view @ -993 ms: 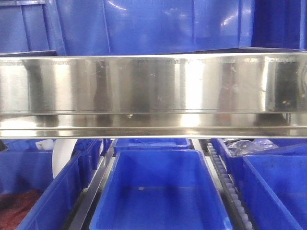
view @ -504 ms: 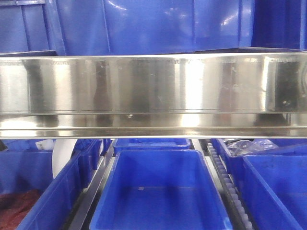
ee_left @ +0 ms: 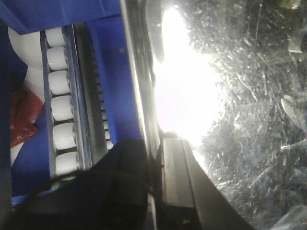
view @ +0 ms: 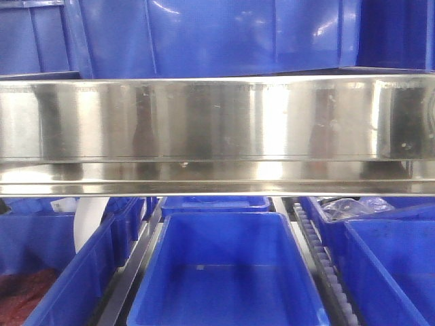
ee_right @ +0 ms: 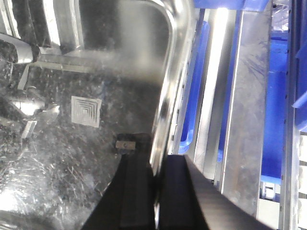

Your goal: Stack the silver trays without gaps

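One silver tray (ee_left: 249, 143) fills the right side of the left wrist view, its scratched floor washed out by glare. My left gripper (ee_left: 153, 163) is shut on its thin rim (ee_left: 139, 72), one finger inside and one outside. In the right wrist view a silver tray (ee_right: 72, 158) with a stamped square mark spreads to the left. My right gripper (ee_right: 154, 177) is shut on its flared rim (ee_right: 175, 72) near a rounded corner. Both views show the same tray. Neither gripper shows in the front view.
A long brushed-steel band (view: 217, 129) crosses the front view, with blue bins (view: 204, 34) above it and a bare blue bin (view: 228, 272) below. White rollers (ee_left: 61, 110) and something red (ee_left: 21, 115) lie left of the tray. A steel rail (ee_right: 244, 105) runs to the right.
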### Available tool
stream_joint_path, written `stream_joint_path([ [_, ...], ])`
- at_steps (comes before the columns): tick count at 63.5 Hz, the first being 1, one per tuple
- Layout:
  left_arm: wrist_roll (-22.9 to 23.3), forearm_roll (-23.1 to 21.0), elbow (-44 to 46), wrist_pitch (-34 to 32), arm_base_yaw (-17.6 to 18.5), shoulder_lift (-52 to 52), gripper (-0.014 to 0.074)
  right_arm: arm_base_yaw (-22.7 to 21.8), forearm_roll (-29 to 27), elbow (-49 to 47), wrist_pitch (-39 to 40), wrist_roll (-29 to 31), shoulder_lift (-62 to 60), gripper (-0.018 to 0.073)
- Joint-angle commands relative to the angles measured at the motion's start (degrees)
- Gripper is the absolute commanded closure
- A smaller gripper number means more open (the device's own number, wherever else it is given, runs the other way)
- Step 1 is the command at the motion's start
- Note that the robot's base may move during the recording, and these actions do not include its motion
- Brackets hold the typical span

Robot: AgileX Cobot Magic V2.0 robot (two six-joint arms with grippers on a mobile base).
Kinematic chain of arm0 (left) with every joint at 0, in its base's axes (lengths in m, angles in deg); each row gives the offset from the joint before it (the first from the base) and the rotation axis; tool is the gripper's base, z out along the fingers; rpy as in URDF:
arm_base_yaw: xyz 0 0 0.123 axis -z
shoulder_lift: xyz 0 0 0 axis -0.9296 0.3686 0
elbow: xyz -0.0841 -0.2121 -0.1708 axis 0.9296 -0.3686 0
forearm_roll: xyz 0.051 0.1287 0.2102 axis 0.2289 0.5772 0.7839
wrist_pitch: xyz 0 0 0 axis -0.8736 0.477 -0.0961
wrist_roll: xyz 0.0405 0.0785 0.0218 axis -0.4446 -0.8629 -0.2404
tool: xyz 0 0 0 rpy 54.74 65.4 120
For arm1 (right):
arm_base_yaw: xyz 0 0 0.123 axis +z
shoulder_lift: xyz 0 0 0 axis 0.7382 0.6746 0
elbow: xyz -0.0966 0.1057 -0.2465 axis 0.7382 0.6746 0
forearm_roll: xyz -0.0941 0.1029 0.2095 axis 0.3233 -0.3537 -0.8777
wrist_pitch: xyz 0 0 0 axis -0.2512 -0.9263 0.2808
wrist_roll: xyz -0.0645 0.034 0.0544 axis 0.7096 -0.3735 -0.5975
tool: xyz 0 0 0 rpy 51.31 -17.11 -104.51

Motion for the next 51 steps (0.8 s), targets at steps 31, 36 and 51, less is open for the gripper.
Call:
stream_joint_path([
  [31, -3.5, -9.1, 1.3, 2.7, 0.7, -2.4, 0.0645, 0.4, -6.1, -1.4, -4.6, 0.9, -3.6, 0.0504],
  [36, -3.5, -8.8, 1.3, 2.7, 0.7, -2.4, 0.0645, 0.4, -6.1, -0.7, -4.6, 0.9, -4.1, 0.0504],
  [51, -3.5, -8.5, -2.8, 2.7, 0.7, -2.7, 0.0645, 0.4, -6.0, 5.3, -4.6, 0.9, -5.0, 0.0504],
])
